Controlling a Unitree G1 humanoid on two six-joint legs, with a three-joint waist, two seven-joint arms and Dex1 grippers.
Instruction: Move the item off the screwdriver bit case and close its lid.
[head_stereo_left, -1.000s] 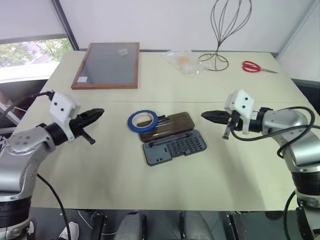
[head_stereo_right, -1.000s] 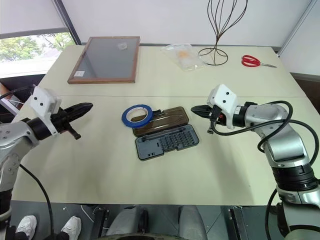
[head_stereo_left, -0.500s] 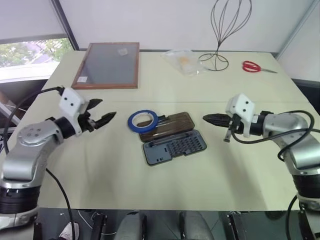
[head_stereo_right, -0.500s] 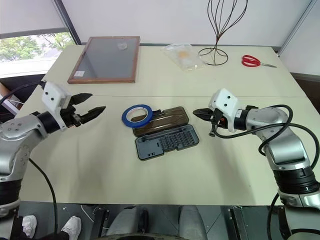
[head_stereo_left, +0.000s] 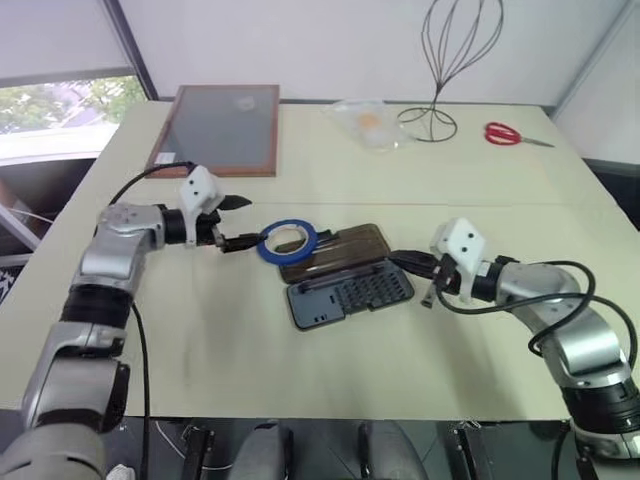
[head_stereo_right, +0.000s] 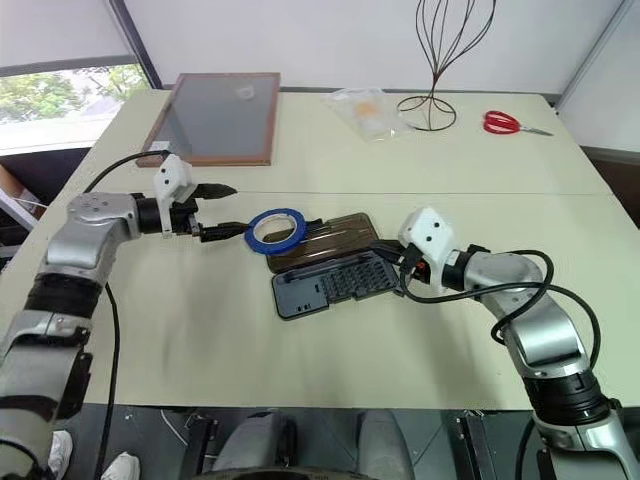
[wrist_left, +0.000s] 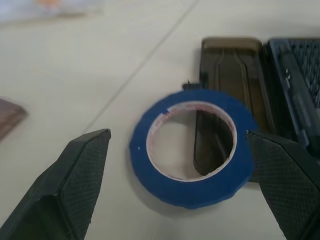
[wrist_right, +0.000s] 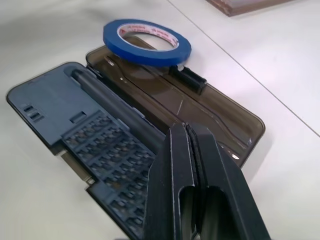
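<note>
The right gripper (head_stereo_left: 400, 262) has crept in, fingers pressed together, beside the open screwdriver bit case (head_stereo_left: 348, 292). Beyond it, the blue tape ring (head_stereo_left: 286, 241) sits partly on the smoky lid (head_stereo_left: 335, 249). The left gripper (head_stereo_left: 238, 222) has sprung wide and swung in around it — a grab looks imminent!

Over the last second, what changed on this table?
The left pincer opened and reached in to the blue tape ring, its fingers now on either side of it, not closed. The right pincer, shut, moved in to the open case's right end. Tape, lid and base kept their places.
</note>
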